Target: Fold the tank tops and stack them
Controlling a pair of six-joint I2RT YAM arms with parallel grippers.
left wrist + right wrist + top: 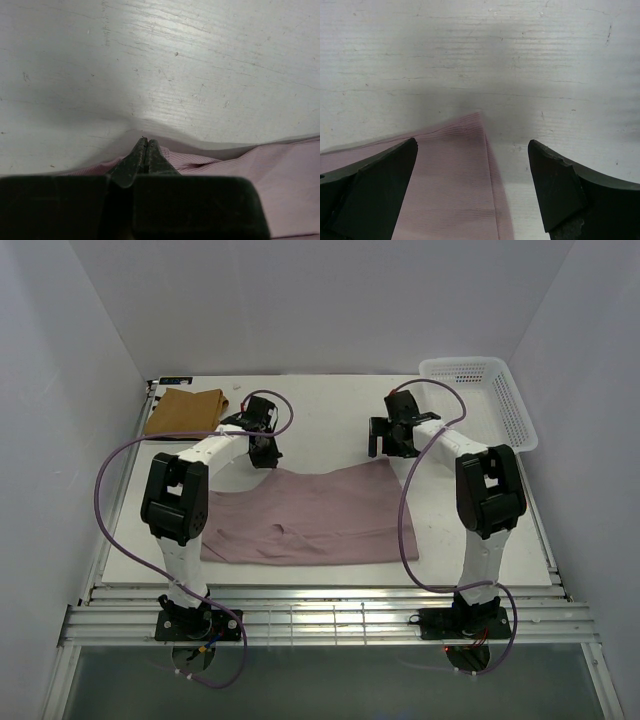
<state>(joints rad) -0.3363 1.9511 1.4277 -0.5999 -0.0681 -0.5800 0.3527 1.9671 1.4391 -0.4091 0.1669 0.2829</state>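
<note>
The pale pink tank top (310,515) lies spread flat across the middle of the table. The tan-brown tank top (185,410) lies folded at the back left. The striped tank top is out of view. My left gripper (264,452) is at the pink top's far edge, well in from its left end. In the left wrist view the left gripper (145,145) is shut on the pink cloth's (280,180) edge, which rises to its tips. My right gripper (392,445) hangs open over the far right corner. In the right wrist view the right gripper (472,150) straddles that corner (455,175) without holding it.
A white plastic mesh basket (500,405) stands at the back right corner. White walls close in the left, right and back. The table's front edge meets metal rails (320,620) by the arm bases.
</note>
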